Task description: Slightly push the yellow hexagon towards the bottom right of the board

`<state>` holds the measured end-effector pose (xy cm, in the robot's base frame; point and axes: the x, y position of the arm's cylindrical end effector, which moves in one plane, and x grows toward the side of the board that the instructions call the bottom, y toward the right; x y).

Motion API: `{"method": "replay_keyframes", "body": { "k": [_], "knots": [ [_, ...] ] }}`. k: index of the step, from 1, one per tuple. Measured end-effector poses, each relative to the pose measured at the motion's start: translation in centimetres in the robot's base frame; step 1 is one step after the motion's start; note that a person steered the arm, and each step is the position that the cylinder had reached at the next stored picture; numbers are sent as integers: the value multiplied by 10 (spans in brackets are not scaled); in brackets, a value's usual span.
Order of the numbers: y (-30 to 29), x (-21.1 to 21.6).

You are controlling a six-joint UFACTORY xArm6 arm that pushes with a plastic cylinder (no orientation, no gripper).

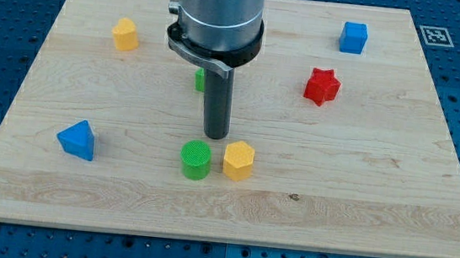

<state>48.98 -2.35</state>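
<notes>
Hidden behind the rod

A green block (199, 79) shows only as a sliver above my tip (215, 136), shape untellable; the arm's grey housing (219, 9) is cropped at the view's top.

- My tip (215, 136) stands just above the gap between the green cylinder (196, 160) and the yellow hexagon (239, 160).
- The cylinder sits just left of the hexagon, near the board (358, 201) centre.
- The blue triangle (77, 140) lies far left.
- The red star (322, 86) lies upper right.

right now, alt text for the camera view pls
My tip sits just above-left of the yellow hexagon, which stands beside a green cylinder on a wooden board. Other coloured blocks lie scattered farther off.
</notes>
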Motion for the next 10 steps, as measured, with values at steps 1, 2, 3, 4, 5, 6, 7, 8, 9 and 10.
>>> {"method": "replay_keyframes", "body": {
  "k": [1,2,3,4,5,6,7,8,9,10],
  "knots": [
    [2,12],
    [2,16],
    [2,27],
    [2,27],
    [2,30],
    [2,30],
    [-2,30],
    [7,50],
    [7,50],
    [8,40]
  ]
}}
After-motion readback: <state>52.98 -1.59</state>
